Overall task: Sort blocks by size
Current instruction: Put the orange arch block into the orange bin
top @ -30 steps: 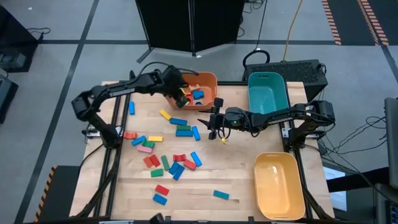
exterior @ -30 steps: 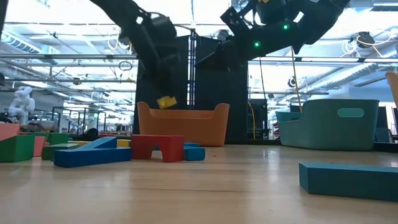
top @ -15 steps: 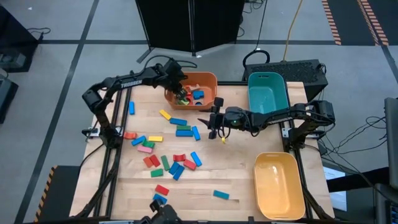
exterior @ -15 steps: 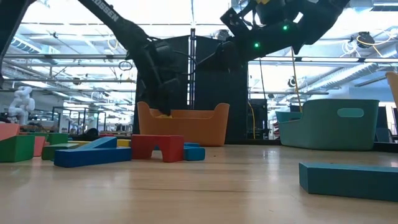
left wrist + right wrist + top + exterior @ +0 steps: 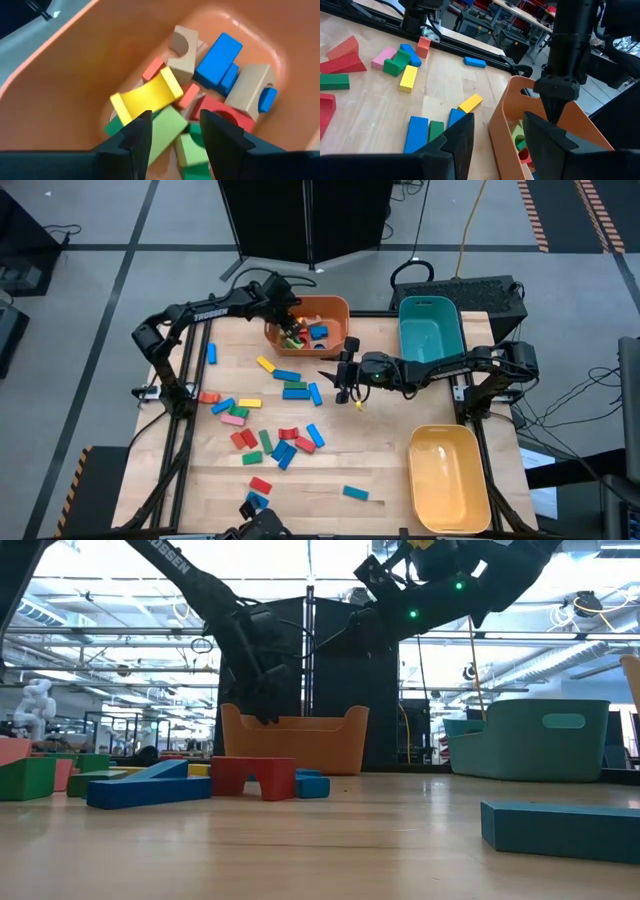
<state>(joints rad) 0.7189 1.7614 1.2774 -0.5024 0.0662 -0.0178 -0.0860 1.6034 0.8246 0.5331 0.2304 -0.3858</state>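
Wooden surface scattered with coloured blocks, mostly toward the left arm's side. Farther back, orange bin holding a small heap; yellow arched block lying loose on that heap, just past the left gripper, fingers parted, touching nothing. Risk: perched and tilted, likely to slide off the pile, or to catch a finger on withdrawal. Right gripper hanging mid-surface beside the bin, fingers apart, empty.

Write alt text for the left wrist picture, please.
Two dark open gripper fingers frame an orange bin from above. A yellow arch block lies atop a pile of blue, red, green and tan blocks inside.
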